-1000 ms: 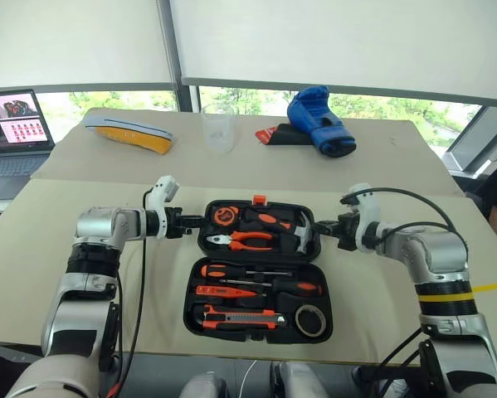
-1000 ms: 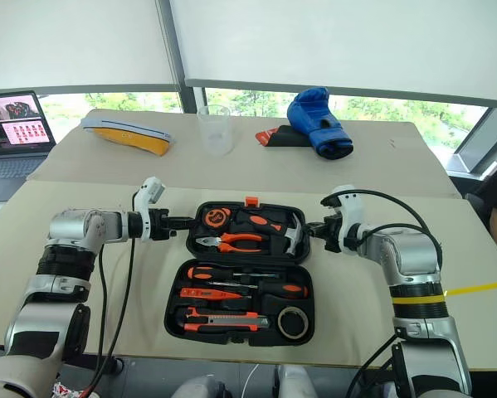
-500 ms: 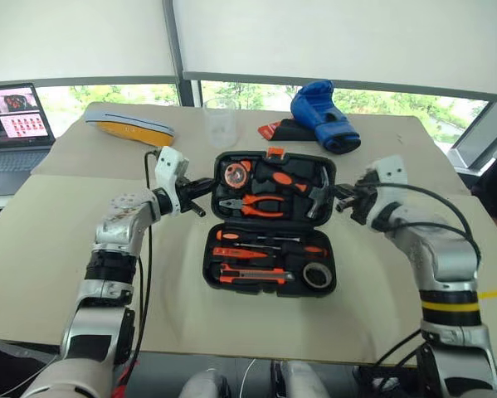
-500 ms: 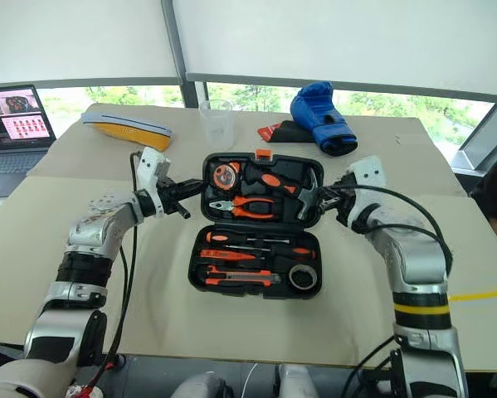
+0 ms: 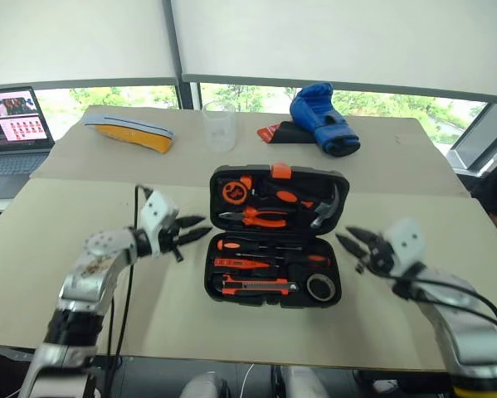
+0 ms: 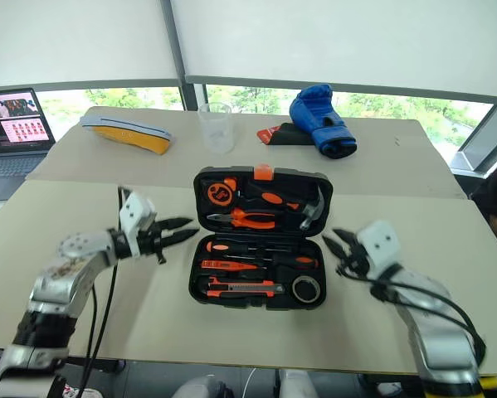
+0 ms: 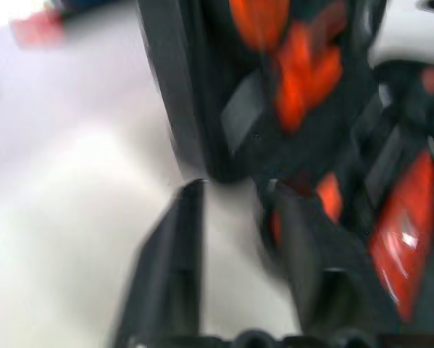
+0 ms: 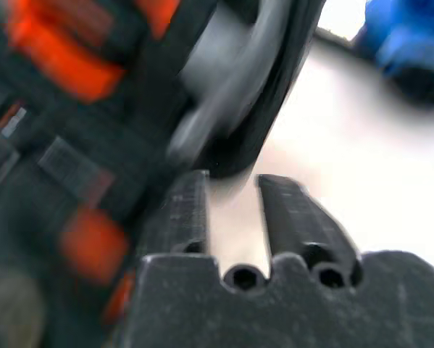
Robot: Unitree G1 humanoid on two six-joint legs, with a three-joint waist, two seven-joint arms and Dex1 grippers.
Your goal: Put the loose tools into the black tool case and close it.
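Both hands, left (image 5: 192, 230) and right (image 5: 353, 244), gape empty over the beige table (image 5: 182, 307) by windows (image 5: 107, 104).

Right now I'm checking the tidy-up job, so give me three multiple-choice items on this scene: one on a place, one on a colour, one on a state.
1. Where does the blue boxing glove lie?
A. inside the case
B. on the table beyond the case
C. on the laptop

2. What colour is the latch on the black tool case?
A. orange
B. green
C. white

3. How does the case stand?
A. shut flat
B. lid raised, tools showing
C. upside down

Answers:
1 B: the glove sits at the far side, near the clear cup.
2 A: the tab on the lid's top edge is orange.
3 B: the lid is up, with the left pincer and right pincer apart from it.
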